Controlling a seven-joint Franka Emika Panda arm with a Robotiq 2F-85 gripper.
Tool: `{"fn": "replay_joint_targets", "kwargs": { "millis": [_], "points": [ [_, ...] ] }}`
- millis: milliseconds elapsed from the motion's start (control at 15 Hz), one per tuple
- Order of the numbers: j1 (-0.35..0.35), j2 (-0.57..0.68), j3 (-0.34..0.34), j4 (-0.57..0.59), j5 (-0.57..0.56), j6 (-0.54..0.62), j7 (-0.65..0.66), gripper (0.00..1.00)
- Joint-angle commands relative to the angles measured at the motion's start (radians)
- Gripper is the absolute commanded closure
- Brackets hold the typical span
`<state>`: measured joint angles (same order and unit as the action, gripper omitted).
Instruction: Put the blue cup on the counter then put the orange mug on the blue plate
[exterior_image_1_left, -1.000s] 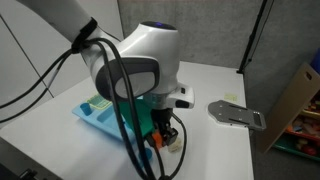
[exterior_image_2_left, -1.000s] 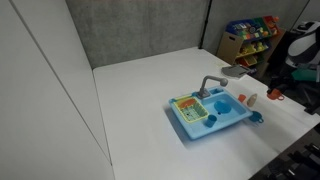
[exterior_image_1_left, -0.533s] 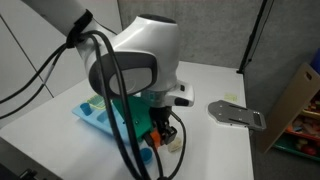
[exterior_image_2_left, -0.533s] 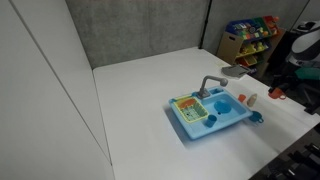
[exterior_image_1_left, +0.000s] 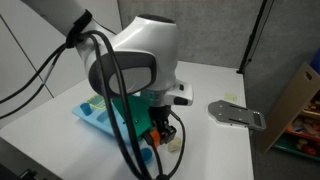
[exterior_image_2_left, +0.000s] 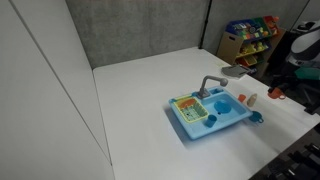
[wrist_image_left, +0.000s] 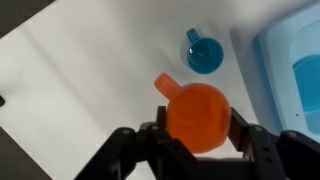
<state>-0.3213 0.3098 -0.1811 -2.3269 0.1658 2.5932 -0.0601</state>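
The mug (wrist_image_left: 198, 117) sits low in the middle of the wrist view, clamped across its round body by the gripper (wrist_image_left: 198, 128). Its handle points to the upper left. We see it over the counter (wrist_image_left: 90, 70), not yet over the plate (wrist_image_left: 308, 85), which shows as a deeper blue patch at the right edge, inside the sink (wrist_image_left: 268, 55).

The cup (wrist_image_left: 204, 54) stands on the counter in the upper right, beside the sink.

We judge three risks:
- The smooth round mug could twist or slip between the fingers.
- On the way across, it could clip the sink wall or knock the cup.
- Set down off-centre, it could tip off the plate.

Compared with a second ago, the arm sits slightly higher in an exterior view. The grip looks unchanged.
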Motion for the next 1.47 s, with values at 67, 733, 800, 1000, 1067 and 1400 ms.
{"fn": "replay_joint_targets", "kwargs": {
  "millis": [67, 733, 800, 1000, 1067, 1400],
  "points": [
    [0.032, -0.023, -0.007, 0.007, -0.012, -0.010, 0.018, 0.66],
    [0.150, -0.067, -0.016, -0.004, -0.155, 0.012, 0.125, 0.66],
    [0.163, -0.069, -0.014, -0.005, -0.169, 0.012, 0.138, 0.66],
    [0.204, -0.066, -0.004, 0.001, -0.201, -0.001, 0.173, 0.66],
    [0.218, -0.065, -0.001, 0.001, -0.211, -0.007, 0.186, 0.66],
    [0.273, -0.061, 0.025, 0.000, -0.228, -0.045, 0.224, 0.66]
  ]
}}
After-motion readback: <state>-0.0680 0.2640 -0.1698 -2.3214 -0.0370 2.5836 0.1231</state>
